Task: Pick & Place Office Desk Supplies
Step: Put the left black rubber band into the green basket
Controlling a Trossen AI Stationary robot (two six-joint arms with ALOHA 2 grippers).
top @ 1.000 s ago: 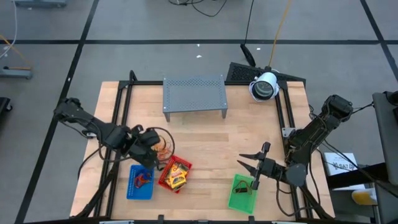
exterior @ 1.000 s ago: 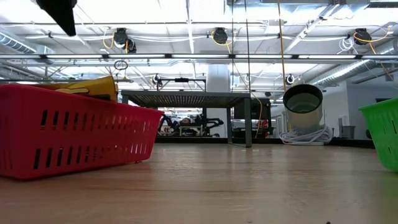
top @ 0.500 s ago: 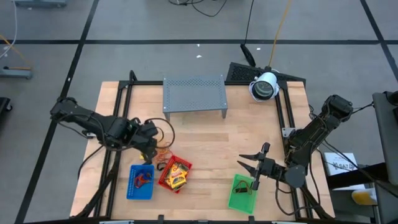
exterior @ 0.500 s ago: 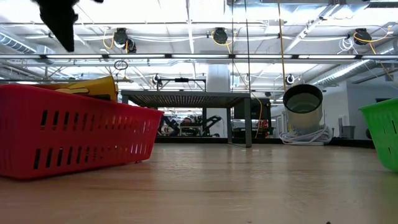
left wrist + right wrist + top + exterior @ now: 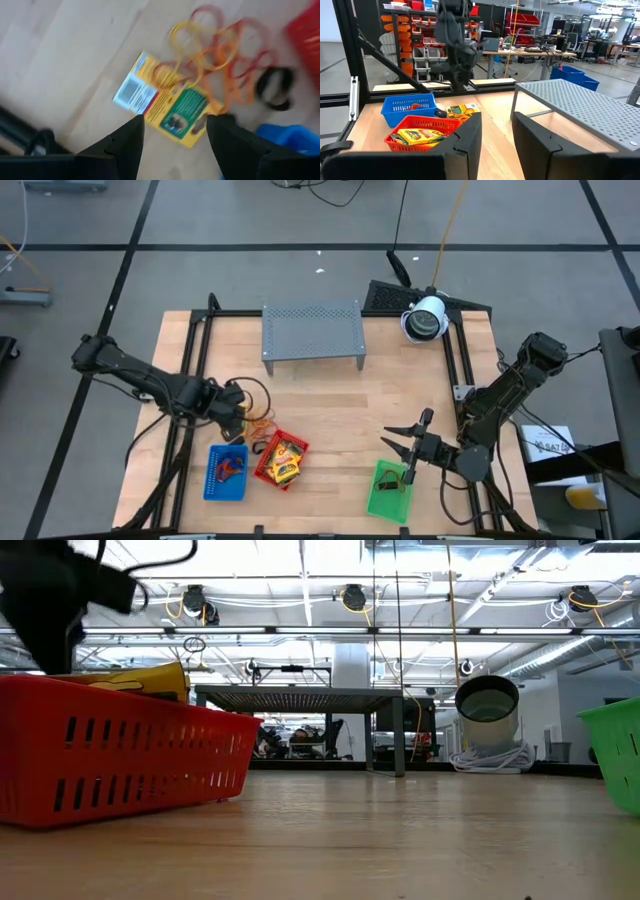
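A flat yellow packet [image 5: 165, 102] lies on the bare wood with a tangle of orange, yellow and red rubber bands [image 5: 225, 50] partly over it and a dark ring [image 5: 274, 87] beside it. My left gripper [image 5: 177, 125] hangs open just above the packet, pointing down, one finger on each side, touching nothing. In the high view it [image 5: 236, 416] stands just beyond the blue tray [image 5: 226, 472]. Another yellow packet [image 5: 417, 135] lies in the red tray [image 5: 281, 461]. My right gripper [image 5: 403, 444] waits open above the green tray [image 5: 390, 492].
The grey perforated rack [image 5: 312, 332] stands at the table's far side, with a white round object [image 5: 426, 318] at the far right. Black frame rails [image 5: 195, 350] run along both side edges. Bare wood lies between the red and green trays.
My left gripper has come down from above the trays and drawn a little toward the table's left and far edges, and now hangs low over the loose packet and rubber bands. Its fingers have stayed apart.
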